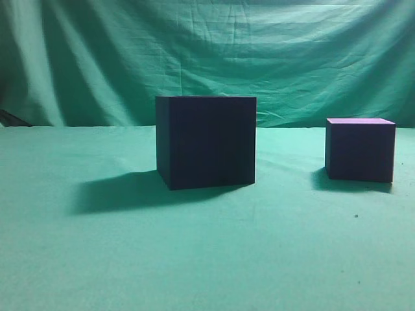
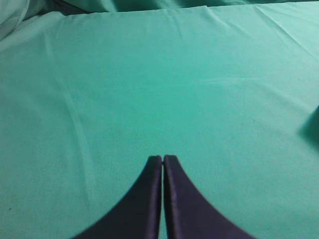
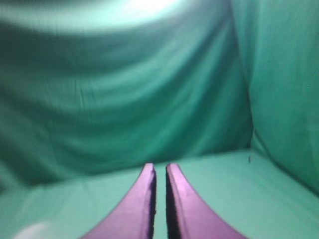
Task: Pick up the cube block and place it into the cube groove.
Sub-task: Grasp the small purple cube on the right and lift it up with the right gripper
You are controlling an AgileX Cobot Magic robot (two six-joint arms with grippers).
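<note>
The cube block (image 1: 360,150), small and dark navy with a purple-pink top, stands on the green cloth at the right of the exterior view. The cube groove (image 1: 206,142), a larger near-black box, stands near the middle, well left of the block. Neither gripper shows in the exterior view. In the left wrist view my left gripper (image 2: 163,158) is shut and empty over bare cloth. In the right wrist view my right gripper (image 3: 159,167) has its fingers almost together with nothing between them and faces the green backdrop. Neither wrist view shows the block or the box.
Green cloth (image 1: 207,259) covers the table, and a draped green backdrop (image 1: 207,58) hangs behind it. The box casts a shadow (image 1: 117,192) to its left. A dark patch (image 2: 314,127) sits at the right edge of the left wrist view.
</note>
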